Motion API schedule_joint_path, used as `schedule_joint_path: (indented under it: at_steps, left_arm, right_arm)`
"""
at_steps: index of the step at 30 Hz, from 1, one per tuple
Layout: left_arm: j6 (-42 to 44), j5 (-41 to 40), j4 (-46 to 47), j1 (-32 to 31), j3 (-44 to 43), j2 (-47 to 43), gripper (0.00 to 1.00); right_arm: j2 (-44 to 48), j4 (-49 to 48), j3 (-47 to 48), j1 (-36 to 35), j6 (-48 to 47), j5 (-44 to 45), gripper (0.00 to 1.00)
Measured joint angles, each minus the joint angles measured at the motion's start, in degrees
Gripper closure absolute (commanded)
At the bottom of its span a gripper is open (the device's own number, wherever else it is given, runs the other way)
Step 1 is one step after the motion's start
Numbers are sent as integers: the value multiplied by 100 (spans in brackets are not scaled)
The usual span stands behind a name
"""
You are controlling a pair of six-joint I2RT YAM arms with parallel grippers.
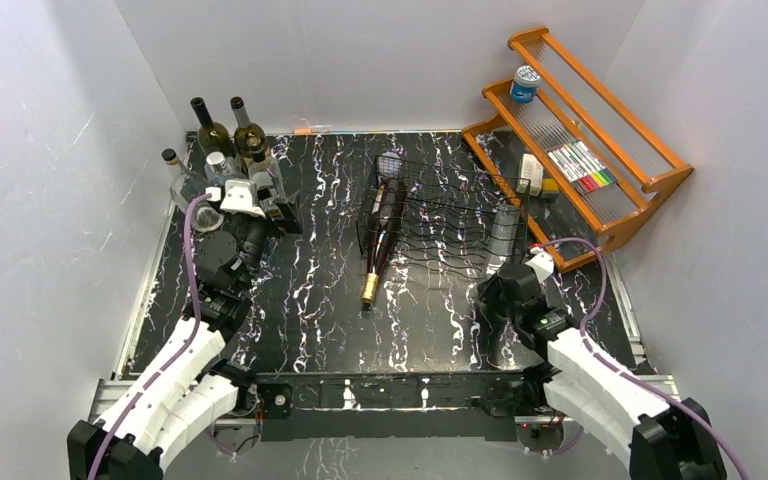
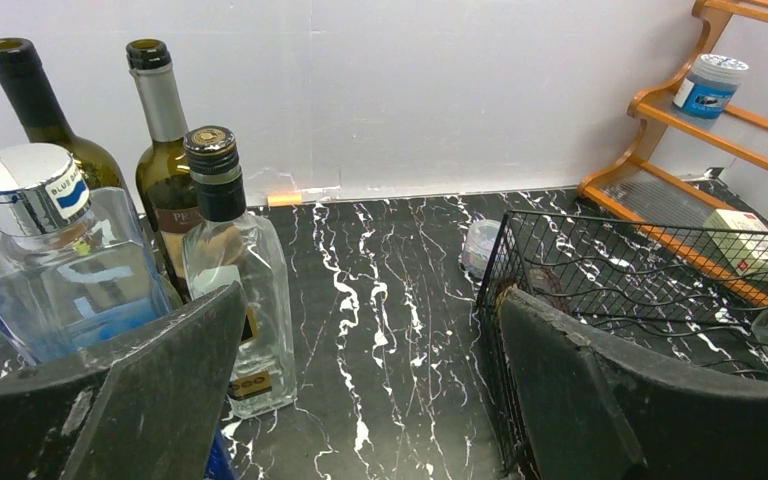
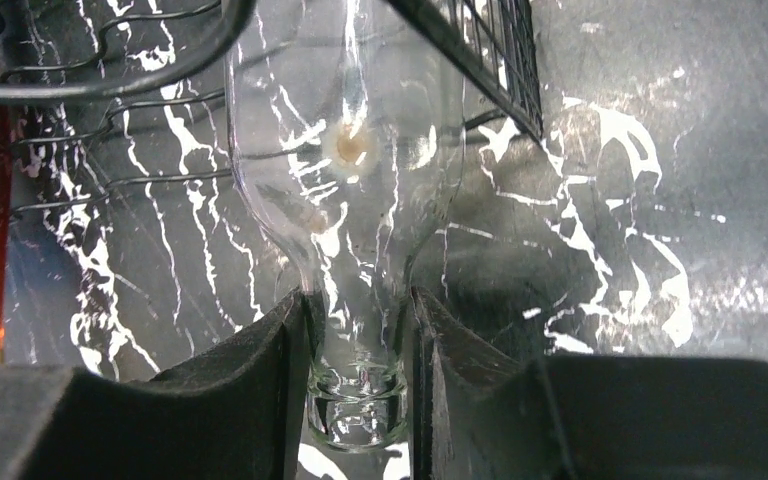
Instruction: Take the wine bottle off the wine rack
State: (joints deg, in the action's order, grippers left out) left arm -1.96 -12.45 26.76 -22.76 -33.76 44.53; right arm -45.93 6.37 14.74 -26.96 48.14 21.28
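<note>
Clear glass bottle (image 3: 360,190): empty, lying in the right end cradle of the wine rack (image 1: 440,215), with its neck pointing out past the rack's near edge toward the arms.
Right claw (image 3: 358,320): clamped on the neck of the clear glass bottle, one finger pressed to each side just below the lip.
Dark wine bottle (image 1: 384,228): lying in a cradle at the rack's left end, its gold-foiled neck sticking out over the worktop (image 1: 310,300) on the near side.
Wine rack: thin black wire, sitting mid-worktop toward the back, its right end near the orange shelf (image 1: 650,180).
Left claw (image 2: 370,300): fingers wide apart and holding nothing, hanging at the back left just in front of the standing bottles.
Standing bottles: two green wine bottles (image 2: 160,150) against the back wall; in front of them a square clear bottle with a silver cap (image 2: 50,260) and a clear bottle with a black cap (image 2: 235,290).
Orange shelf: slatted wood, in the back right corner, carrying a blue jar (image 1: 525,83) and a pack of markers (image 1: 580,165).
</note>
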Motion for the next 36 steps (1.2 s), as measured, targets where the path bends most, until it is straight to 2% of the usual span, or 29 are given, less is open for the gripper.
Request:
schedule_joint_path:
  at_steps: [9, 15, 20, 30, 36]
  left_arm:
    - [-7, 0, -35, -63, -2, 105, 2]
    - [-4, 0, -70, -129, -4, 129, 2]
    - [2, 0, -107, -175, -17, 221, 2]
    - [13, 2, -179, -269, -81, 411, 2]
    - [96, 61, -173, -448, -92, 586, 2]
  right_arm:
    - [1163, 1351, 103, 0, 413, -813, 77]
    - [1799, 2238, 184, 31, 636, -1187, 76]
    - [1805, 2994, 713, 35, 793, -1449, 77]
    - [1829, 3950, 1128, 37, 863, -2041, 78]
    - [2022, 4522, 1362, 61, 844, -2376, 88]
